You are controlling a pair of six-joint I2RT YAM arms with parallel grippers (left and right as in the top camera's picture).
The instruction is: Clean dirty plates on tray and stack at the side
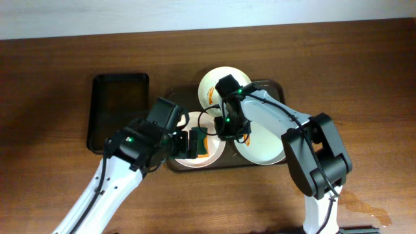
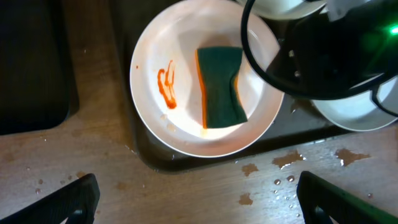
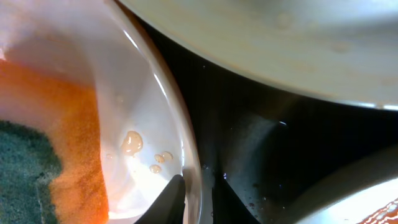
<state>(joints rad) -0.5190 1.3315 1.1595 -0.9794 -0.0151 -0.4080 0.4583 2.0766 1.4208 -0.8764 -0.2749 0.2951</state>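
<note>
The brown tray (image 1: 275,85) holds three white plates. The left plate (image 1: 185,158) carries a green and orange sponge (image 1: 204,145) and an orange sauce smear (image 2: 166,87); it also shows in the left wrist view (image 2: 186,43), with the sponge (image 2: 221,87) lying loose in it. My left gripper (image 2: 205,202) is open and empty, above the left plate, near the sponge. My right gripper (image 3: 200,199) is closing on this plate's right rim (image 3: 186,149), seen from above too (image 1: 221,128). The back plate (image 1: 214,84) and the right plate (image 1: 263,146) lie beside it.
A smaller black tray (image 1: 118,107) lies left of the brown tray. Water drops and wet spots (image 2: 292,160) dot the wooden table in front of the tray. The right plate's rim shows a sauce smear (image 3: 379,211). The right arm reaches across the tray over the plates.
</note>
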